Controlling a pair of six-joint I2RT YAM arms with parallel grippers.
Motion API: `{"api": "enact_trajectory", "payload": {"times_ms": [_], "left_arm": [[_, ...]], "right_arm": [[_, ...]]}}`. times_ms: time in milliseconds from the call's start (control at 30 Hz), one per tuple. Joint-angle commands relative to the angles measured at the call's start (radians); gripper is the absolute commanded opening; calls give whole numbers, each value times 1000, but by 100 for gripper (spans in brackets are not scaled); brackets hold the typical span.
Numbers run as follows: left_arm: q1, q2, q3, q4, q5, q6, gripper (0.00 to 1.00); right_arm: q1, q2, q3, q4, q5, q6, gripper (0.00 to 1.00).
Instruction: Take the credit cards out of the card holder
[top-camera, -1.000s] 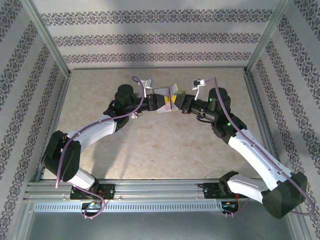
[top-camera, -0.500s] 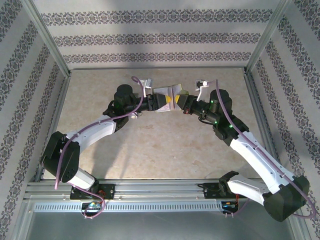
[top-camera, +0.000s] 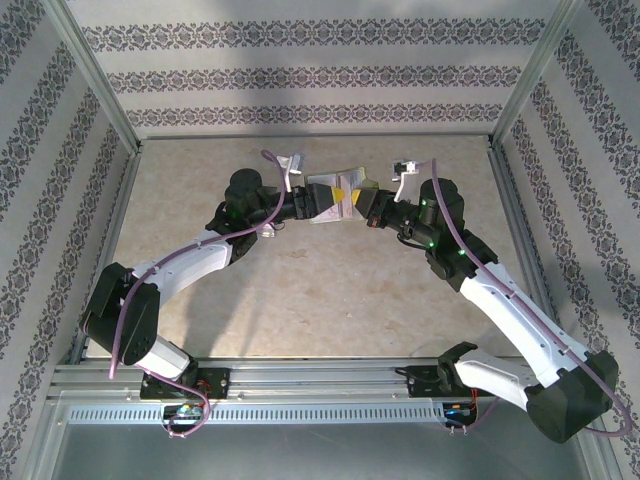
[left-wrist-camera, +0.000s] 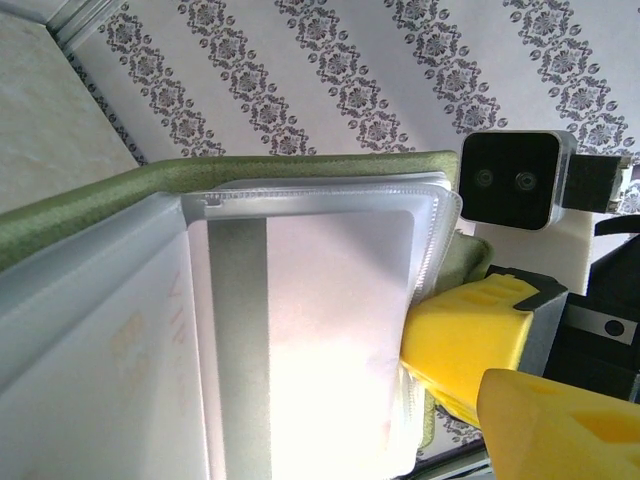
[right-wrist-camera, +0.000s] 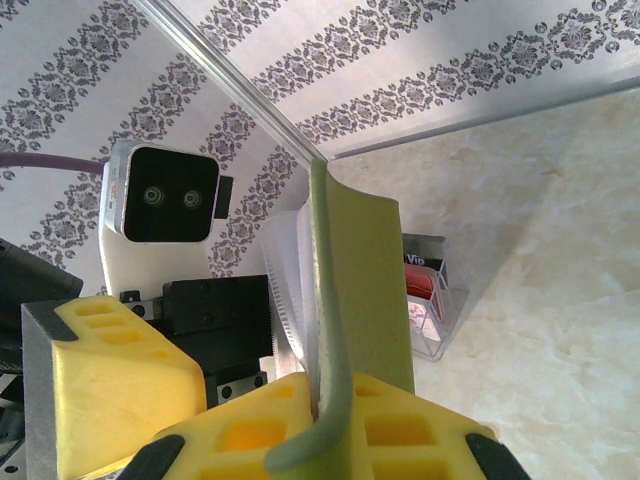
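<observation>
Arms meet over the far middle of the mottled beige bench (top-camera: 300, 290) in the overhead view. There the thin bifold card holder (top-camera: 335, 193) is spread open between the left pincer (top-camera: 303, 204) and the right pincer (top-camera: 366, 208). From above it looks pale and shiny, with the pincers' yellow fingertips showing against it.

The right wrist view adds what that height hides. The holder's soft olive-green cover runs down between the right pincer's yellow, foam-like fingers (right-wrist-camera: 410, 435), which are clenched on it. Beyond them, a clear plastic box on the bench holds a red card and a black one printed "Vip".

The left wrist view shows the inner side, where stitched, transparent plastic sleeves are stacked against the green cover. One of the credit cards (left-wrist-camera: 330, 330) sits inside, white with a grey stripe along its length.

The left pincer touches the holder's left flap, but it is not clenched.
</observation>
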Motion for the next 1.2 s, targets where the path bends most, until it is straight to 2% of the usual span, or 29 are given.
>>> {"api": "enact_trajectory", "payload": {"times_ms": [0,433,633,933,1100,1167], "left_arm": [[-2,-3,9,66,17,-7,84],[-5,24,43,95,11,-21,84],[-12,41,60,113,10,-34,84],[-17,49,54,141,0,-53,73],[-19,57,55,152,-2,-62,75],[-20,58,55,154,-5,-62,76]], "right_arm": [[-2,-6,1,39,-4,-3,0],[16,34,21,63,-56,-1,6],[21,40,22,64,-70,-2,13],[23,28,17,66,-72,-3,19],[23,20,11,75,-87,-2,20],[24,16,11,77,-92,-2,23]]}}
